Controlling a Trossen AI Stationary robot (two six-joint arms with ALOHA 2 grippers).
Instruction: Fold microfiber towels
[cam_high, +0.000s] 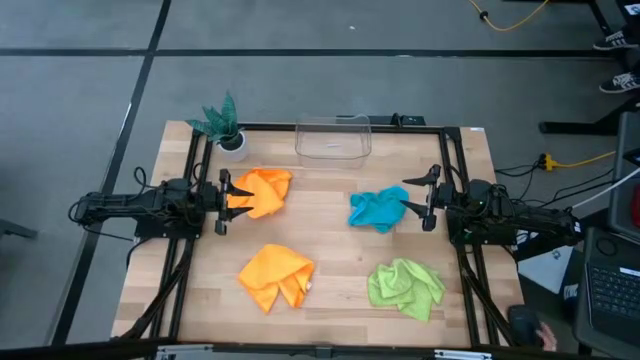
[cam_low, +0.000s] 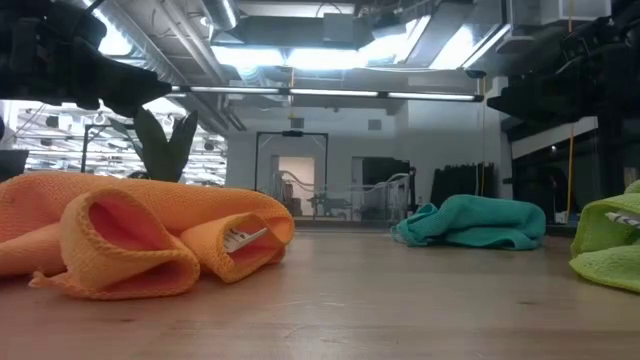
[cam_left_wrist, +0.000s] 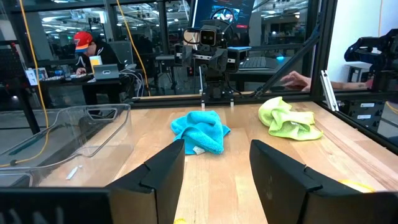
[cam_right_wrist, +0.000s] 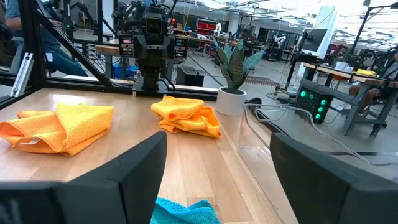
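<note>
Four crumpled towels, nothing folded yet, both my claws partly open and holding nothing.

My left claw (cam_high: 222, 202) hovers at the edge of the far orange towel (cam_high: 262, 191), my right claw (cam_high: 431, 198) just beside the teal towel (cam_high: 378, 209); the near orange towel (cam_high: 277, 277) and the lime green towel (cam_high: 404, 287) lie bunched on the bench (cam_high: 330, 250) nearer the front. I judge the main risk is pinching a wad rather than a single corner, since every cloth is heaped and its edges are hidden, so a lift would drag the whole bundle. My left claw could also knock the potted plant (cam_high: 226, 127) close behind its towel. The clear plastic bin (cam_high: 333, 137) at the back edge looks empty; no towel is in it.
</note>
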